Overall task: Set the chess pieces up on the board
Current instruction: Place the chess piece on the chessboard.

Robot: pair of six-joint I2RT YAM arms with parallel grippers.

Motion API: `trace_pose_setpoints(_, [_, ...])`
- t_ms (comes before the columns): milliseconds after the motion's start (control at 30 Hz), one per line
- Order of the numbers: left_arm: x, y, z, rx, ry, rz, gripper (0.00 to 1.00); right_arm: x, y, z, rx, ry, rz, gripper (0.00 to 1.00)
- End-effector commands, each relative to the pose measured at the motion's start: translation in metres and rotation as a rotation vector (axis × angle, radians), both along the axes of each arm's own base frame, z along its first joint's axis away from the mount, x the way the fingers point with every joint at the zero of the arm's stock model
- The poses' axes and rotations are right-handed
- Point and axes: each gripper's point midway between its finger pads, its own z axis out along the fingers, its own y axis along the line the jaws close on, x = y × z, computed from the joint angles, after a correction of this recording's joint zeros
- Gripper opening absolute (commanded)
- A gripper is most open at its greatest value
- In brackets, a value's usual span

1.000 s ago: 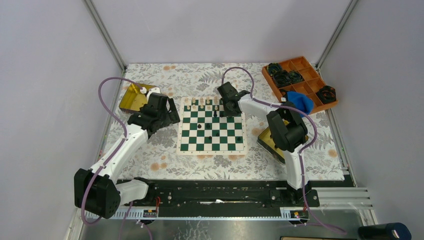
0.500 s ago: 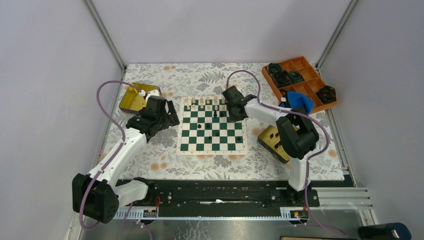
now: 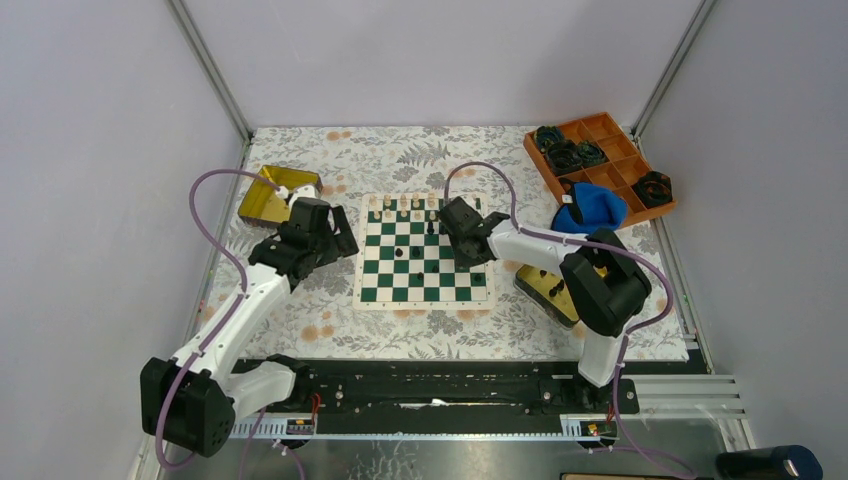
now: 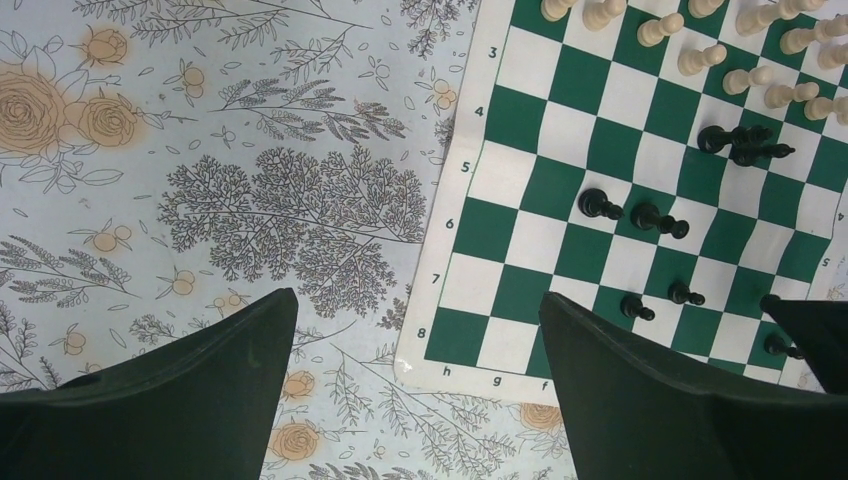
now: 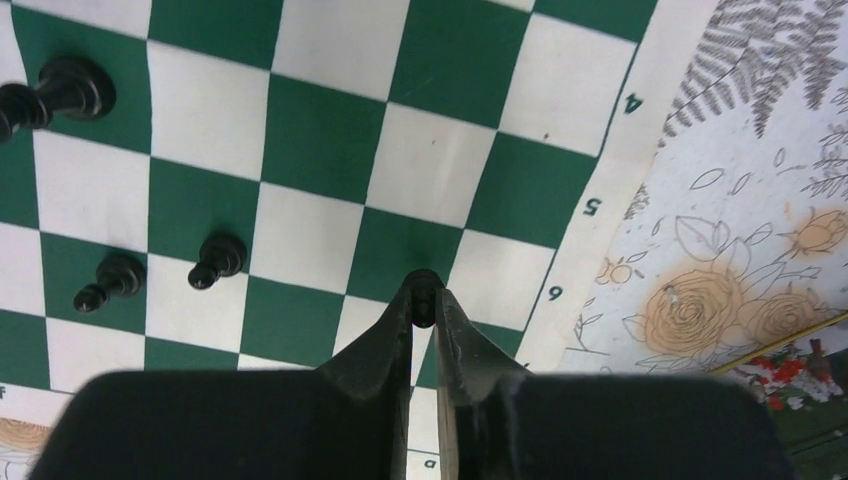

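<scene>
The green-and-white board (image 3: 420, 292) lies mid-table. A row of cream pieces (image 3: 404, 205) stands along its far edge, and a few black pieces (image 3: 414, 251) are scattered on the middle squares. My right gripper (image 3: 470, 258) hovers over the board's right half, shut on a small black piece (image 5: 424, 301) held above the squares near the edge numbers 5 and 6. My left gripper (image 3: 342, 240) is open and empty just left of the board; in its wrist view (image 4: 415, 335) the board's h8 corner (image 4: 432, 362) lies between the fingers.
A gold tin (image 3: 268, 196) sits at the far left, and another (image 3: 545, 288) with pieces in it sits right of the board. An orange compartment tray (image 3: 603, 160) with black rings and a blue object (image 3: 592, 206) is at the far right. Black pieces (image 5: 214, 263) stand left of my right fingers.
My right gripper has moved from the board's far edge toward the near right squares, still shut on the piece. My left gripper has drifted slightly nearer, away from the left tin.
</scene>
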Motion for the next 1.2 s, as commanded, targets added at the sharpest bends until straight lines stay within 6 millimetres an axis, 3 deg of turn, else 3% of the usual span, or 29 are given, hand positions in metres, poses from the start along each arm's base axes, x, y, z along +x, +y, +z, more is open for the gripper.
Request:
trace_pose_setpoints(0, [0.002,-0.001,0.007,-0.029,-0.036,0.01,0.99,-0.005,0.015,0.022,0.066,-0.05,0.0,0.0])
trace_pose_setpoints(300, [0.0,-0.002,0.004,-0.039,-0.028,0.011,0.99,-0.025,0.027,0.014,0.065,-0.035,0.026,0.0])
trace_pose_setpoints(567, [0.0,-0.002,0.003,-0.04,-0.026,0.013,0.99,-0.035,0.025,0.008,0.05,-0.024,0.03,0.0])
trace_pose_setpoints(1167, [0.005,-0.003,0.004,-0.034,-0.021,0.008,0.99,-0.031,0.016,0.009,0.008,-0.054,0.021,0.0])
